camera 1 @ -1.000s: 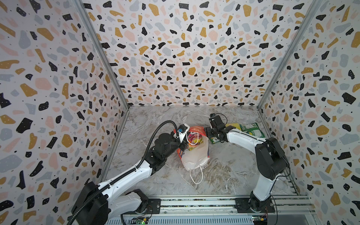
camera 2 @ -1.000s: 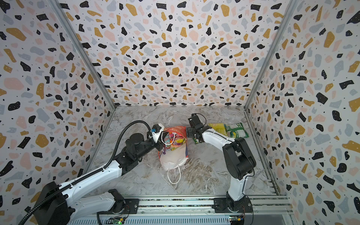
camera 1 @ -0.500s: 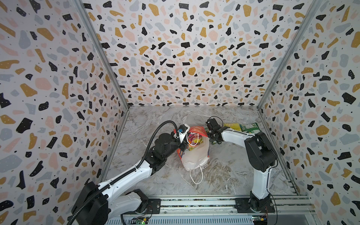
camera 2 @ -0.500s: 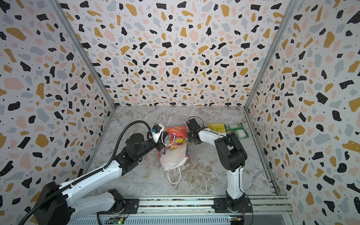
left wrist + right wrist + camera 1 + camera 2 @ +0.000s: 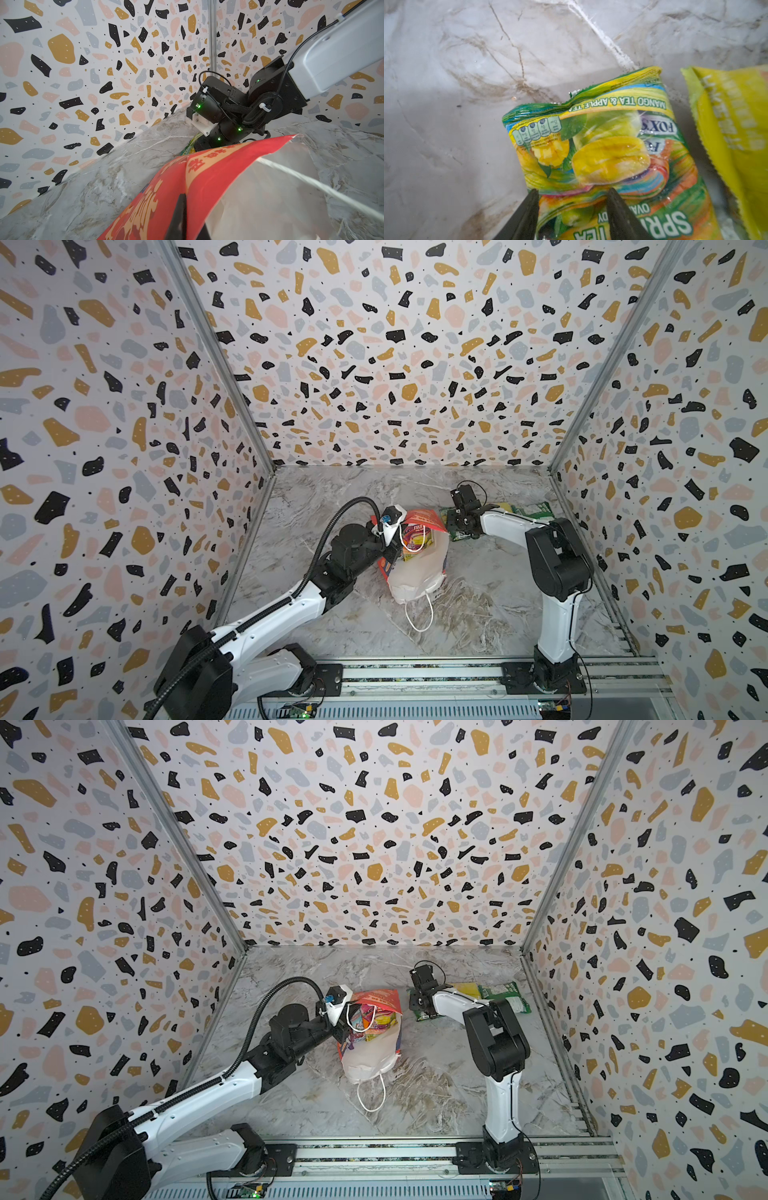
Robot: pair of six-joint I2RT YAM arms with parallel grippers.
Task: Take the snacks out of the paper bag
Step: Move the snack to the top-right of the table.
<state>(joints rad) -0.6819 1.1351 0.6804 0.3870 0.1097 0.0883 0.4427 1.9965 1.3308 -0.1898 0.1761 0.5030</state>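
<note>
The right tool (image 5: 573, 189) points down at the desk (image 5: 490, 593) with its two dark fingers (image 5: 618, 209) spread apart. They straddle one end of a green packet (image 5: 602, 149), printed "FOX'S" and "MANGO TEA & APPLE TEA", which lies flat beneath them. Whether the tips touch the packet cannot be told. In both top views this packet lies just to the right of the bag (image 5: 419, 576), near it but apart. A yellow packet (image 5: 733, 135) lies just beside the green one, on the side away from the bag. A second green packet (image 5: 505, 996) lies farther out from the bag again.

The left tool (image 5: 388, 541) is pressed together on the left rim of the bag. In the left wrist view, one dark finger (image 5: 178, 216) lies against the bag's red, gold-lettered outer face. The bag's mouth gapes open, with white lining showing. More packets (image 5: 376, 1021), pink, yellow and orange, sit inside it. One white cord handle (image 5: 420, 616) trails onto the desk on the bag's near side.
</note>
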